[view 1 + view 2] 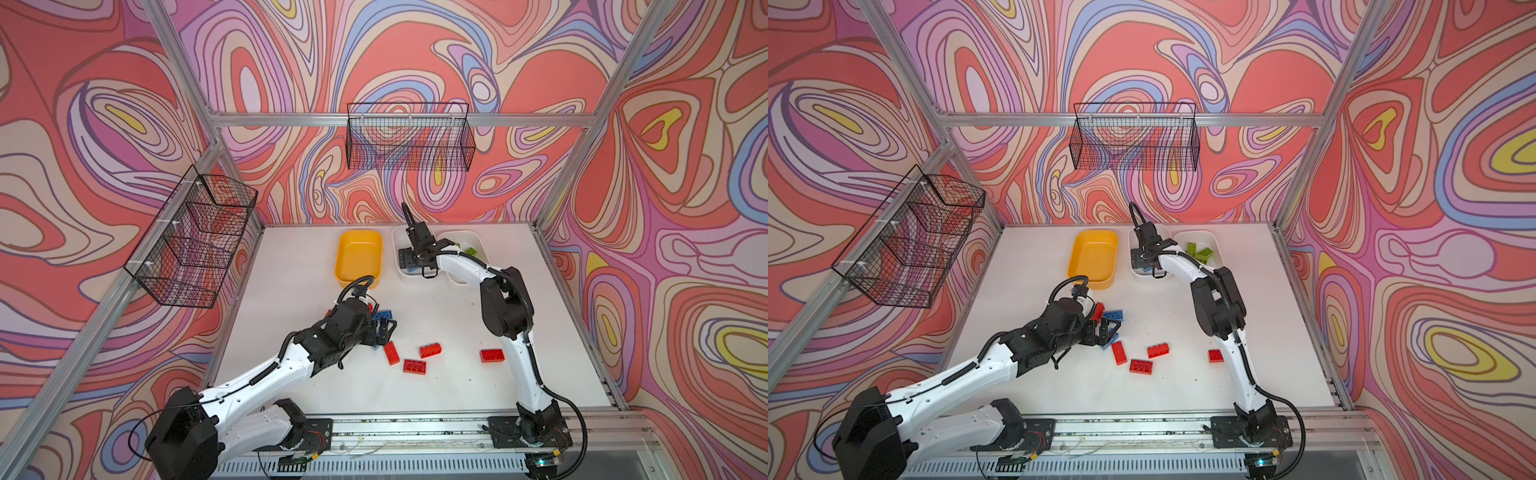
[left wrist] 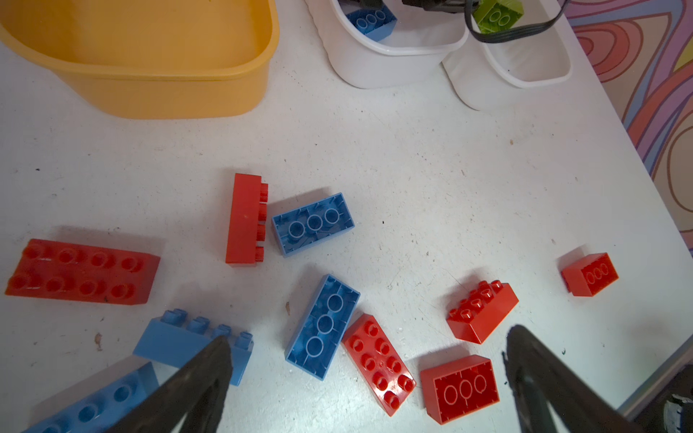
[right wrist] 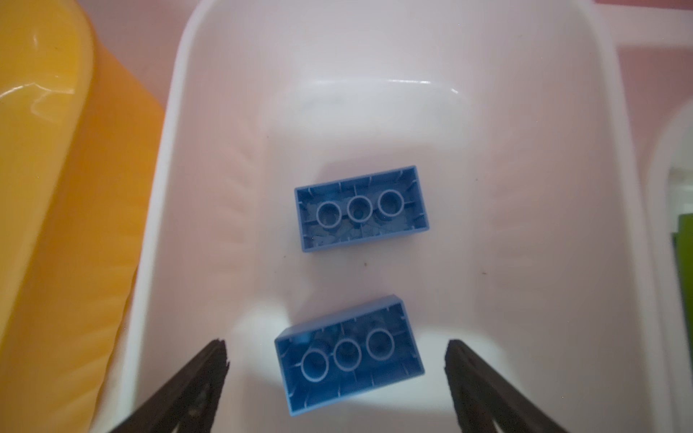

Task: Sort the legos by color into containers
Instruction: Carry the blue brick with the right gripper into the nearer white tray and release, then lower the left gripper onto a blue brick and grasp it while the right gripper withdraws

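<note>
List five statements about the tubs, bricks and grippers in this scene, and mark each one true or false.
1. The yellow tub holds red bricks. False: it is empty, and the red bricks lie on the table.
2. The middle white tub holds two blue bricks, both hollow side up. True.
3. The right gripper is shut on a blue brick. False: its jaws stand open over the middle white tub and grip nothing.
4. Green bricks lie in the right-hand white tub. True.
5. The left gripper is open above loose red and blue bricks on the table. True.
</note>
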Robot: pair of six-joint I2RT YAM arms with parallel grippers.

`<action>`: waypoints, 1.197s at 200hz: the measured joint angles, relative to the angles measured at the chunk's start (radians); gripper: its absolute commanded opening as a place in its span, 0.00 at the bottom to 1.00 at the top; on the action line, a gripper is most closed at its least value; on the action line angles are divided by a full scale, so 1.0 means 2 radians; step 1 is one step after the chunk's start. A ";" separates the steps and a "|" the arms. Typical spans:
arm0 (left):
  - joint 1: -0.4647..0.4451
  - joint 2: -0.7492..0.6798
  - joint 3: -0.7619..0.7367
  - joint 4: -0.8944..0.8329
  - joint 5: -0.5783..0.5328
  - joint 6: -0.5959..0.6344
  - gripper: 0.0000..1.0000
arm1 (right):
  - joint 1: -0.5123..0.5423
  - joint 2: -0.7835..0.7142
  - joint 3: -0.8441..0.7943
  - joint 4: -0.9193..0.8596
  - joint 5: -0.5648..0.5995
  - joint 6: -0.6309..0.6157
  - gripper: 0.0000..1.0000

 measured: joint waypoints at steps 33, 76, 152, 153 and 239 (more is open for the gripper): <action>0.000 0.014 0.008 0.000 0.011 -0.005 1.00 | 0.002 -0.105 -0.103 0.013 -0.008 0.007 0.98; 0.000 0.044 0.017 0.009 0.031 -0.025 1.00 | 0.014 -0.300 -0.277 0.046 -0.006 0.027 0.98; 0.000 0.118 0.039 0.020 0.033 -0.048 0.99 | 0.043 -0.499 -0.516 0.054 -0.006 0.076 0.98; 0.000 0.119 0.039 0.020 0.033 -0.049 0.99 | 0.043 -0.501 -0.517 0.054 -0.006 0.078 0.98; 0.001 0.208 0.083 0.016 0.016 -0.062 0.97 | 0.043 -0.563 -0.538 0.063 -0.006 0.085 0.98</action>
